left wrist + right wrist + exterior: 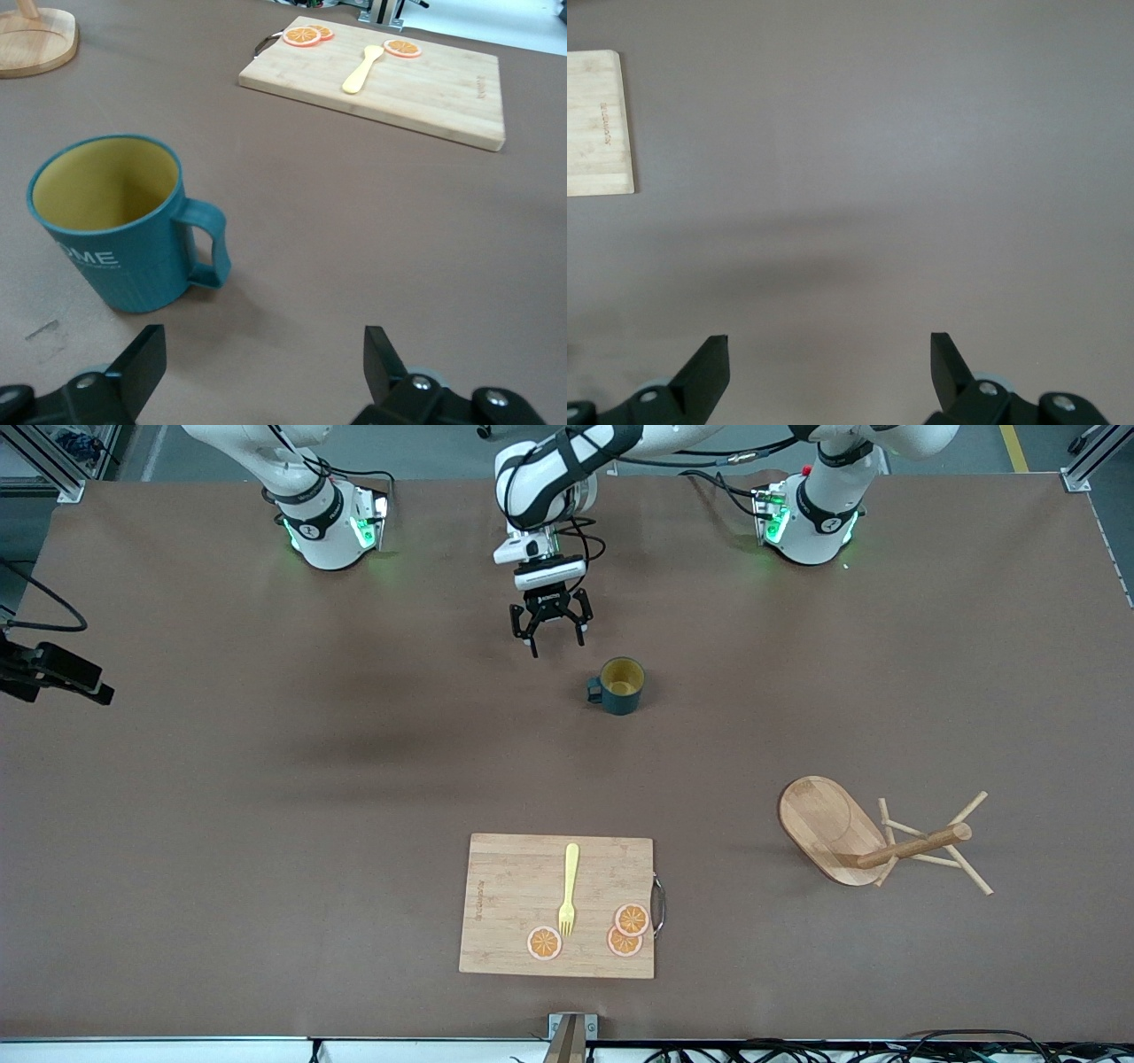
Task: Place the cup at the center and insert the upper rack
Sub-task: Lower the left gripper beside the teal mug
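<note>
Right gripper (830,347): fingers spread, nothing between them. It hangs over bare table (921,177), with a corner of the cutting board (598,124) ahead of it. It shows at the left edge of the front view, high above the table.

Left gripper (550,636): fingers spread wide and empty, over the table's middle strip near the bases.

The cup (620,686) stands upright on the table just beside this gripper, not touching it. Its handle is turned toward the right arm's end.

The cutting board, well apart from the left gripper, carries a yellow fork (568,890) and three orange slices (544,943).

The upper rack (886,841) stands upright, well apart from the left gripper toward the left arm's end. Its oval base (824,824) lies flat.
</note>
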Controlling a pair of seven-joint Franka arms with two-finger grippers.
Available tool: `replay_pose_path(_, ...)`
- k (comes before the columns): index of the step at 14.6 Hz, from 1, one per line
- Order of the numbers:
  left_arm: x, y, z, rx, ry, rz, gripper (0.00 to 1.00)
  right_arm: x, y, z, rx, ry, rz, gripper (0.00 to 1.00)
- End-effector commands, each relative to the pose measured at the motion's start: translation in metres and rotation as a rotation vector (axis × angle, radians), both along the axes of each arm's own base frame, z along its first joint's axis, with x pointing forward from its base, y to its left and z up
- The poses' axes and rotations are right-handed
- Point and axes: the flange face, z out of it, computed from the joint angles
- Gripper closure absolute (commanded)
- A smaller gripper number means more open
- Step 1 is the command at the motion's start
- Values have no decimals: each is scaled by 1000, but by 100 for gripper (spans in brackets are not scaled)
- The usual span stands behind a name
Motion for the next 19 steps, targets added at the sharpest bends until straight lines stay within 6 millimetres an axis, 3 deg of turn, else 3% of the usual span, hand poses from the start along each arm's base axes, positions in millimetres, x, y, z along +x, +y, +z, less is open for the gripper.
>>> replay_pose_path(1, 7, 2, -13, 19, -52, -5, 1, -16, 1, -2, -18, -1, 13, 0)
replay_pose_path(5, 11, 10, -33, 85, -114, -15, 1, -18, 1, -1, -18, -1, 13, 0)
replay_pose_path(11, 18, 11, -48, 121, -199, -64, 1, -19, 6, 4, -19, -10, 22, 0)
replay_pose_path(12, 11, 7, -54, 130, -212, -87, 1, -19, 10, 4, -19, -10, 26, 0)
replay_pose_path(16, 18, 11, -79, 206, -257, -111, 2, -19, 8, 4, -19, -8, 23, 0)
replay_pose_path(19, 19, 12, -81, 231, -254, -124, 4, -19, 10, 5, -19, -10, 26, 0)
